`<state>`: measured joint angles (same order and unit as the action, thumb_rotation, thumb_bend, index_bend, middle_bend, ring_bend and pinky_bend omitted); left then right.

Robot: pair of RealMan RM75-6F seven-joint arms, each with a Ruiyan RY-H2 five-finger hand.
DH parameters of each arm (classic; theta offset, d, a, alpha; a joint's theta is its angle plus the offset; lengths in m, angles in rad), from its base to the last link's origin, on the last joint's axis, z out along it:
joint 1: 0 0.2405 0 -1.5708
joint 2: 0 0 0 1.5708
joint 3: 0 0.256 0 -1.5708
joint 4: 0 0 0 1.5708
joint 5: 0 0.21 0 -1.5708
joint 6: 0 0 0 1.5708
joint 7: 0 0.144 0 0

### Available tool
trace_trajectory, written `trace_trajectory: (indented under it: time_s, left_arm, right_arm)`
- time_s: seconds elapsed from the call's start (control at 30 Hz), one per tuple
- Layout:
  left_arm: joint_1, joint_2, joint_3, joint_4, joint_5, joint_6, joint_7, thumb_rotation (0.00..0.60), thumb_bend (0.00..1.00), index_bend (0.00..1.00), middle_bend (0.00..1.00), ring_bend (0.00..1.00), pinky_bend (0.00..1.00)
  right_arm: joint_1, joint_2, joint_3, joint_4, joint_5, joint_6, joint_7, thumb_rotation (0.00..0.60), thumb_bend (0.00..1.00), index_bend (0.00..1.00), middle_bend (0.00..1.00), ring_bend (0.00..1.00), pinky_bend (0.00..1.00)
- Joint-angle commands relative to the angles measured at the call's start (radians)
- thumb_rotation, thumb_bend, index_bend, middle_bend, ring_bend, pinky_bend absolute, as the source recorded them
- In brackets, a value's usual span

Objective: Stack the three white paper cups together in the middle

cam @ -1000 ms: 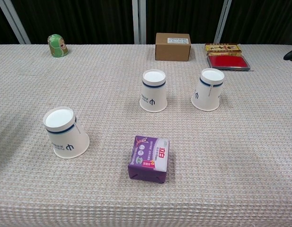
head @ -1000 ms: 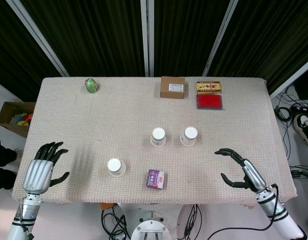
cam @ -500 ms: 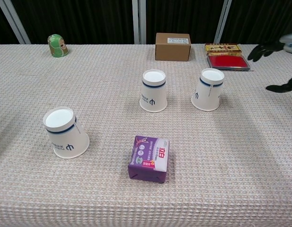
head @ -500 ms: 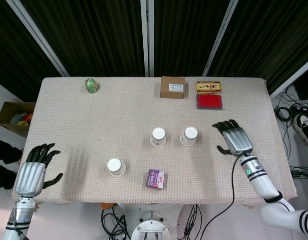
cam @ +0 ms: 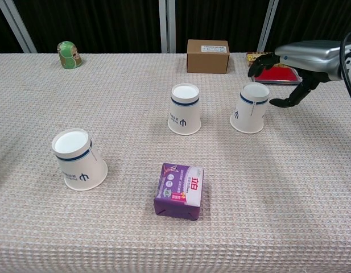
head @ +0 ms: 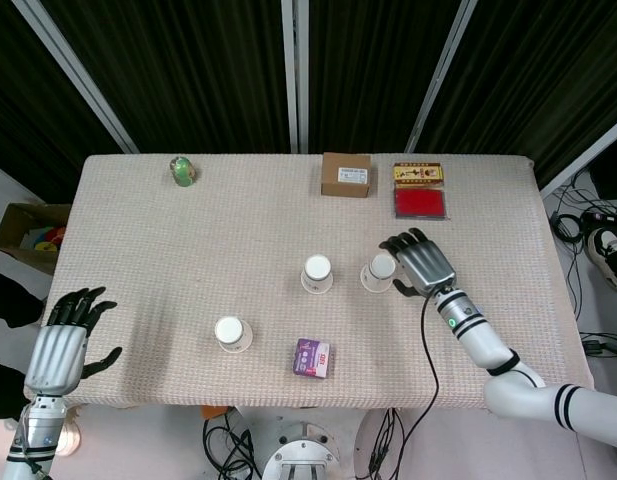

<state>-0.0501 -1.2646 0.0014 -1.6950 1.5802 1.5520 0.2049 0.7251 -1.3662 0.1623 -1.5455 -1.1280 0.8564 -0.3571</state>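
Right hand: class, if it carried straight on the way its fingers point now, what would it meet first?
Most likely the rightmost paper cup: the open right hand points at it from close beside, seemingly not touching.

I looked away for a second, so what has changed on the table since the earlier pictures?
The right hand swept in from the table's right edge to just beside the right-most paper cup, fingers spread, not gripping it yet. The left hand drew back slightly off the near-left corner. All three cups, the purple packet and the brown box stayed put.
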Motion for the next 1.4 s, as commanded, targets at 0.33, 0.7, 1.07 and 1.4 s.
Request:
trace_trajectory:
  time_s: [0.33, 0.7, 1.07, 1.4]
  left_arm:
    - [0.009, 0.007, 0.001, -0.003, 0.001, 0.010, -0.002, 0.600, 0.17, 0.28, 0.15, 0.10, 0.13]
    - [0.013, 0.015, 0.000, 0.000, 0.009, 0.017, -0.015, 0.600, 0.17, 0.28, 0.15, 0.11, 0.13]
    - [0.029, 0.015, 0.003, 0.015, 0.008, 0.034, -0.034, 0.600, 0.17, 0.28, 0.15, 0.10, 0.13]
    - [0.040, 0.015, 0.005, 0.030, 0.004, 0.042, -0.051, 0.600, 0.17, 0.28, 0.15, 0.11, 0.13]
  right_arm:
    - [0.015, -0.037, -0.007, 0.031, -0.044, 0.028, 0.029, 0.600, 0.43, 0.46, 0.41, 0.23, 0.19]
    - [0.005, 0.115, 0.075, -0.182, -0.180, 0.159, 0.113, 0.600, 0.43, 0.49, 0.43, 0.24, 0.19]
    - [0.110, 0.017, 0.082, -0.163, -0.105, 0.066, 0.009, 0.600, 0.43, 0.49, 0.41, 0.24, 0.19]
    - [0.152, -0.062, 0.072, -0.089, -0.085, 0.053, -0.015, 0.600, 0.43, 0.49, 0.39, 0.23, 0.19]
